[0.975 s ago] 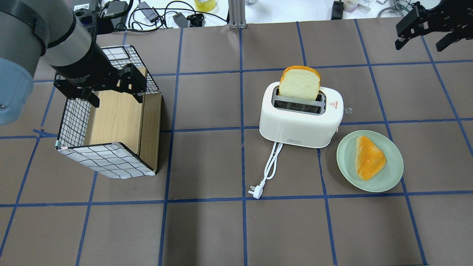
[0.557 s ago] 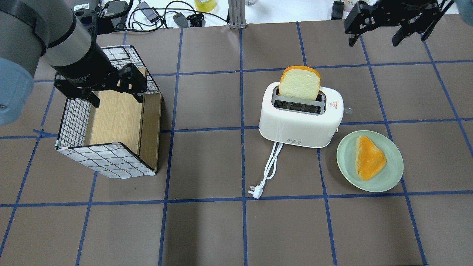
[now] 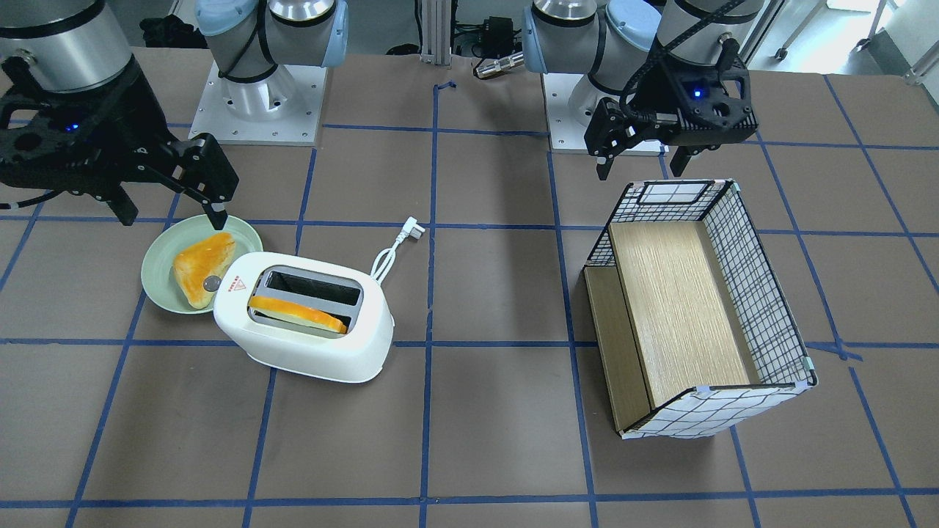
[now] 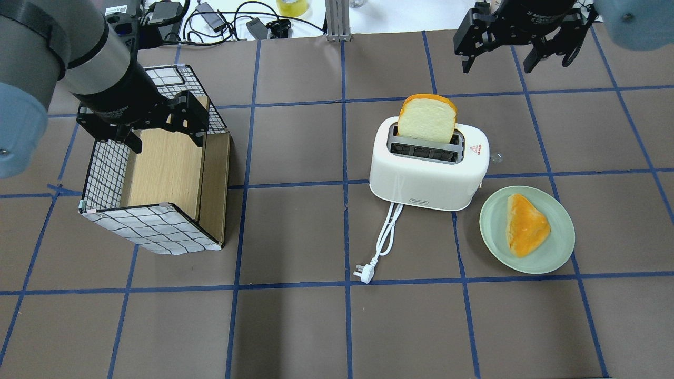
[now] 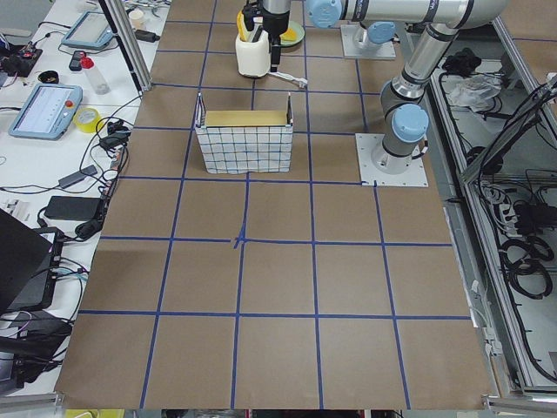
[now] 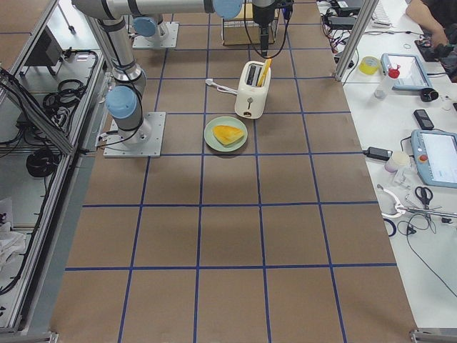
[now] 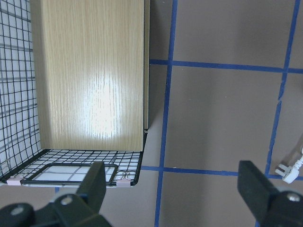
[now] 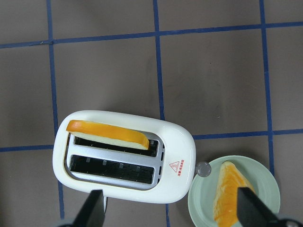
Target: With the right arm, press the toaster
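Observation:
The white two-slot toaster (image 4: 426, 179) stands right of the table's middle, with a bread slice (image 4: 426, 118) upright in its far slot. It also shows in the front view (image 3: 308, 345) and the right wrist view (image 8: 123, 187). Its grey knob (image 8: 202, 168) sticks out on the plate side. Its white cord and plug (image 4: 363, 273) lie unplugged in front. My right gripper (image 4: 497, 60) is open and empty, raised over the table beyond the toaster's far right corner, and it also shows in the front view (image 3: 170, 213). My left gripper (image 4: 166, 141) is open and empty over the basket.
A green plate (image 4: 558, 247) with a piece of toasted bread (image 4: 526, 223) sits close to the toaster's right end. A wire basket with a wooden insert (image 4: 158, 229) stands on the left. Cables and devices (image 4: 210, 18) lie past the table's far edge.
My right gripper has moved left along the far side of the table, from the far right corner to nearer the toaster. The left arm and the objects have not moved.

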